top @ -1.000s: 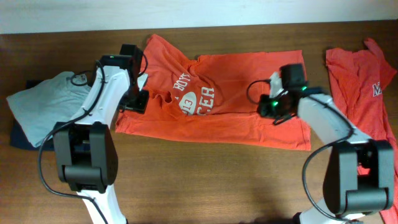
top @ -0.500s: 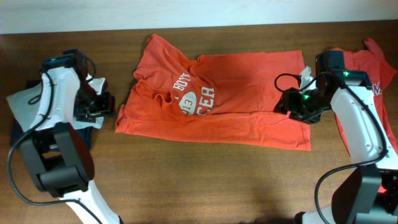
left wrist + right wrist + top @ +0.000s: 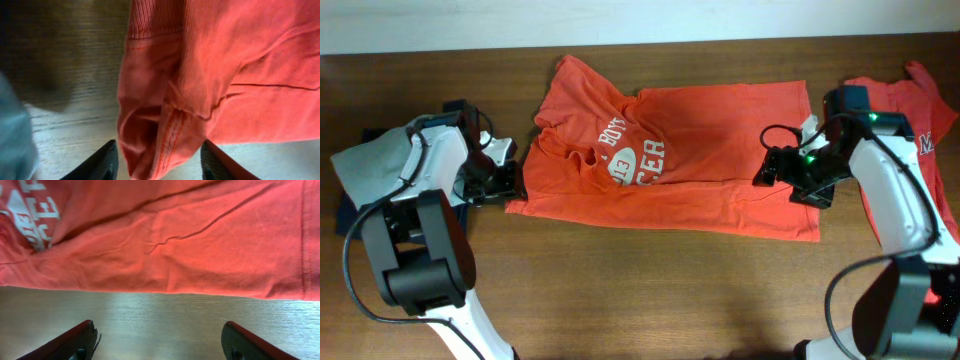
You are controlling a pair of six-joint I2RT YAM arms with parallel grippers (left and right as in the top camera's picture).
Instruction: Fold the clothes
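Dark brown wood-grain table [image 3: 650,290] fills the whole shot. Over on the far left, a pale gray-blue cloth [image 3: 370,165] lies on top of a dark navy cloth [image 3: 348,222]. A white wall [image 3: 620,20] runs along the back edge.

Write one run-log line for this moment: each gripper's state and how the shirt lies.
left gripper open, straddling sleeve edge | right gripper open, holding nothing | T-shirt spread on table, lettering up

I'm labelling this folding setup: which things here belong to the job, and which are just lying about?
Job:
- orange T-shirt, spread mid-table
- second orange shirt, at the right edge

Lying about, it seems:
- pale grey garment, at left
- dark cloth under it
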